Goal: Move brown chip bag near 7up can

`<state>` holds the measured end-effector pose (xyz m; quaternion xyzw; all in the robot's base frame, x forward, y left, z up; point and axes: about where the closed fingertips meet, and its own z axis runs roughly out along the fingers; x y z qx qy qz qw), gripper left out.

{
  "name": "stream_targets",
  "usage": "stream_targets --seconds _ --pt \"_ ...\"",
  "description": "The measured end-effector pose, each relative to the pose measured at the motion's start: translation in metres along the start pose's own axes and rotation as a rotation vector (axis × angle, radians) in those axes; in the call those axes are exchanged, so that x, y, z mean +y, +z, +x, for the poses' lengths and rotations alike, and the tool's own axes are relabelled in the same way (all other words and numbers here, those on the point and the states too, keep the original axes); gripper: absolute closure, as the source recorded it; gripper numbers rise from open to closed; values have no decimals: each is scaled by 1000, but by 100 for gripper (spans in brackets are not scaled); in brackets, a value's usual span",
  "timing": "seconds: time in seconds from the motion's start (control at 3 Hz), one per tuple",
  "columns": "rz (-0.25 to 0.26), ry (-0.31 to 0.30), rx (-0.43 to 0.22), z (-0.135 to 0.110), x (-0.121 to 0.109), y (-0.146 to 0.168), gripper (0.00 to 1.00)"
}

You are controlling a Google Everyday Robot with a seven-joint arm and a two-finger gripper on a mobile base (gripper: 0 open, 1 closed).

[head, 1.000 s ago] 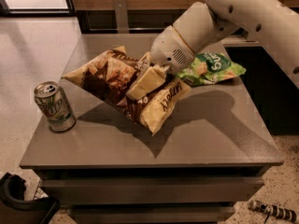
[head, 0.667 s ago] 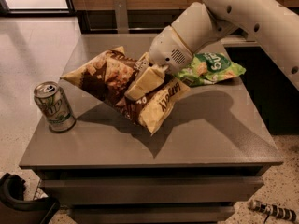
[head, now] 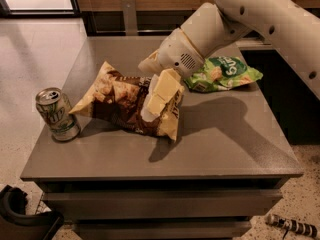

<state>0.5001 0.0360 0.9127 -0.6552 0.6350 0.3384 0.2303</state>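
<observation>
Movement of the brown chip bag toward the 7up can is noted against a second ago. The bag has been carried leftward and lowered, so its pale left corner is now just beside the can, apparently not touching it. The bag's right end is beneath the claw, which is open above the middle of the counter. The task is judged nearly done, with the setting down and release seemingly complete. A green chip bag lies behind the arm, well apart. Nothing is seen between bag and can, though the upright can could be tipped by any further push.
</observation>
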Motion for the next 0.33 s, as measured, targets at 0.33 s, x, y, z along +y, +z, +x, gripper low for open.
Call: stream_targets --seconds 0.33 --pt "0 0 0 0 0 0 0"
